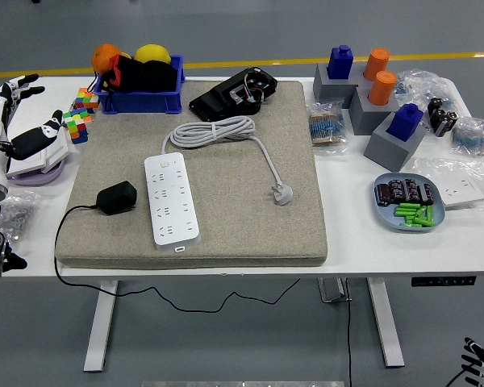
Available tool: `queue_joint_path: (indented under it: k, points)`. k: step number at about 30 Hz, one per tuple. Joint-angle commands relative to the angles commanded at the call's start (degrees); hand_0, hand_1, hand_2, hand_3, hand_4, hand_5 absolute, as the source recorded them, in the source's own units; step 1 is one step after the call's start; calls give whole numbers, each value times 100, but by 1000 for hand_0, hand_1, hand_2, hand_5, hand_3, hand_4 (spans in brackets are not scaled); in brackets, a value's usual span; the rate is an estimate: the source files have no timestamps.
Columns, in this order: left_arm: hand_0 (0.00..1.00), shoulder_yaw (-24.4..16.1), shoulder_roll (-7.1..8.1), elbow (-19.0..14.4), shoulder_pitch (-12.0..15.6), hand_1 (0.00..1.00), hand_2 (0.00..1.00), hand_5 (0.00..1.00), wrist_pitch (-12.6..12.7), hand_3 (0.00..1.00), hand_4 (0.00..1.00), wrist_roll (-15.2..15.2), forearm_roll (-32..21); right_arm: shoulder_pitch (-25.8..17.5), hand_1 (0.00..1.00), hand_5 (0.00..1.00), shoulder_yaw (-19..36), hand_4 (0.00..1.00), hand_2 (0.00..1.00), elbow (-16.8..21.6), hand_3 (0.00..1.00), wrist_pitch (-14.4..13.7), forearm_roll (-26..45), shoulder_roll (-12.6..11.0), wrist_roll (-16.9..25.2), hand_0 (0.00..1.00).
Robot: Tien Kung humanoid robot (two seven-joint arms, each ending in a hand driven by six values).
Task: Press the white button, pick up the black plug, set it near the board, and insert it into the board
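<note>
At the near right corner, below the table edge, only the dark fingertips of the right hand point(477, 360) show; how far they are open cannot be told. On the left edge the left hand point(20, 121) hangs over the table's left end with its fingers spread and relaxed, holding nothing, well above the table.

The white table point(226, 270) carries a grey felt mat point(250, 218). On the mat's near left lies the black plug point(117, 197), its thin black cable point(60, 250) looping off the near edge. Just right of it lies the board point(172, 199), a white power strip set lengthwise near to far, with the white button point(180, 247) at its near end. The strip's white cord point(214, 131) coils at the far end and runs right to a white plug point(283, 193) lying on the mat.

Near right sits a blue plate point(387, 219) with green and dark cells, then a white socket plate point(460, 190). Farther off are grey blocks point(379, 145) holding blue and orange pieces, and bagged parts. At the far side lie a black device point(234, 93), a blue bin point(141, 101) with toy fruit, and two colour cubes point(81, 113).

No writing can be read.
</note>
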Motion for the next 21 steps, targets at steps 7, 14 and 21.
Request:
queue_joint_path:
  k: [7,14,21]
  points:
    - [928,-2,22,-9,-21,872,777,2,5,830,694,-6,-3,15,725,487,0,725,699,-1,650,-2,3,-25,-4,799]
    - [927,101,67,37,-82,871,778,2,1,830,694,1,-22,-4,725,487,6,725,700,-8,650,3,5,-24,-8,799]
    - [927,284,175,85,-214,871,777,2,-10,830,694,17,-67,-44,725,486,-51,724,699,0,650,3,73,-23,-12,799]
